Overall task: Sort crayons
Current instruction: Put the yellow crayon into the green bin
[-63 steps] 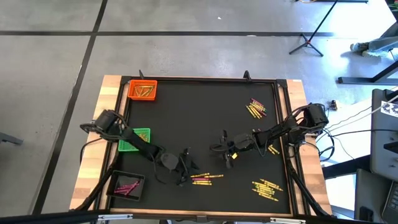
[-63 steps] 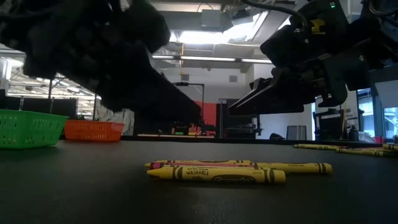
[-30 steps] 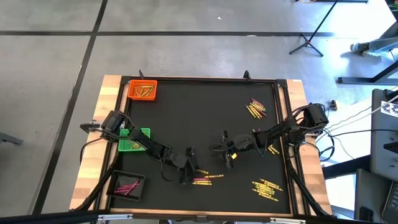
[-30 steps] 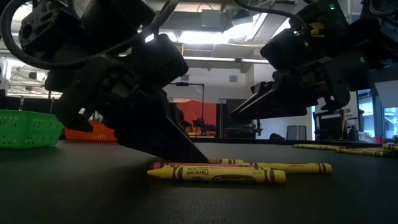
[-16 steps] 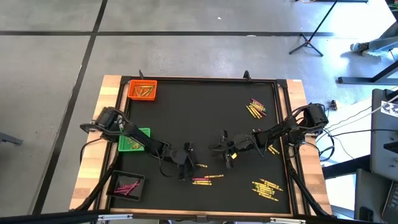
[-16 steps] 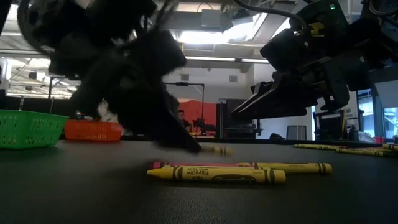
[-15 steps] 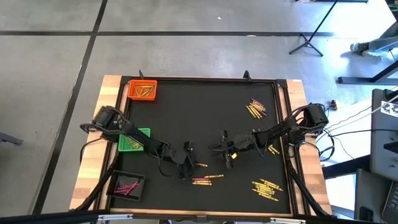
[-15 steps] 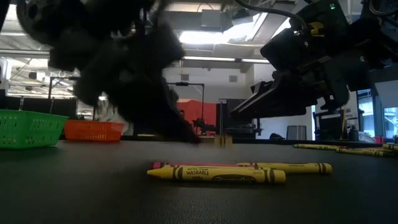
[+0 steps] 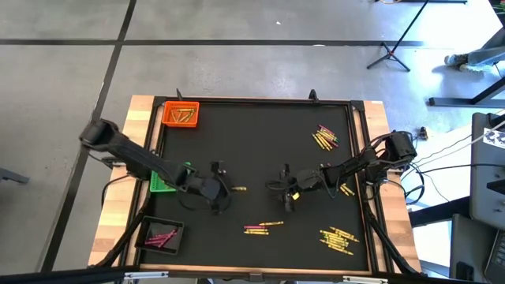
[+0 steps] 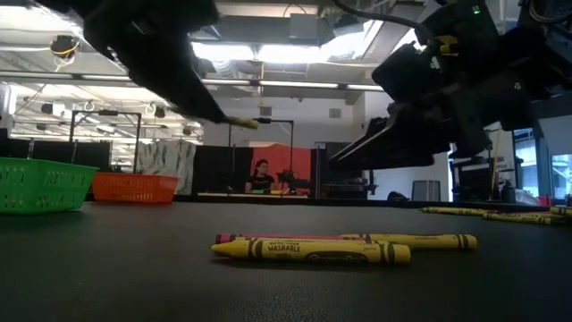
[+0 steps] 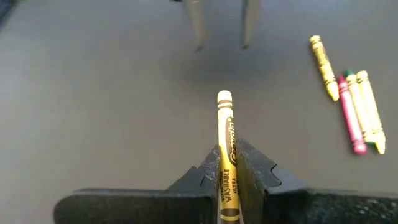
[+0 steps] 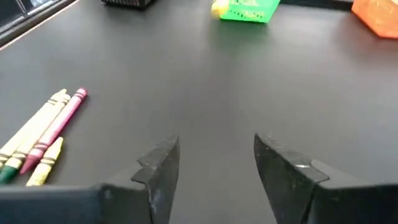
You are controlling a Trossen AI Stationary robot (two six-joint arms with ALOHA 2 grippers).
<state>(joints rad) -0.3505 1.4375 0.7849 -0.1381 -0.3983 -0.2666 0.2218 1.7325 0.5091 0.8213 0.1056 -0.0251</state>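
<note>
My left gripper (image 9: pixel 227 188) is shut on a yellow crayon (image 11: pixel 225 146), left of the mat's middle and well above it; the crayon shows in the high view (image 9: pixel 237 188) and the low view (image 10: pixel 241 122). My right gripper (image 9: pixel 282 194) is open and empty over the mat's middle (image 12: pixel 214 158). A small group of yellow and pink crayons (image 9: pixel 262 227) lies flat on the mat near the front (image 10: pixel 340 245). More crayons lie at the far right (image 9: pixel 324 136) and near right (image 9: pixel 338 239). My left gripper pinches the yellow crayon's pointed part (image 11: pixel 224 183) between its two fingers. The fingers lie along the crayon, and its blunt end sticks out ahead of them toward the table's right. The crayon is lifted clear of the mat.
An orange tray (image 9: pixel 181 114) with crayons stands at the far left, a green tray (image 9: pixel 167 182) at mid left partly under my left arm, and a black tray (image 9: pixel 162 235) with pink crayons at the near left. A person (image 10: pixel 260 175) stands in the room beyond.
My left gripper has gone down onto the near group of crayons, shut on a yellow one, then risen with it and drawn back toward the table's left and far side. The crayon is lifted clear. The other crayons of that group stay put.
</note>
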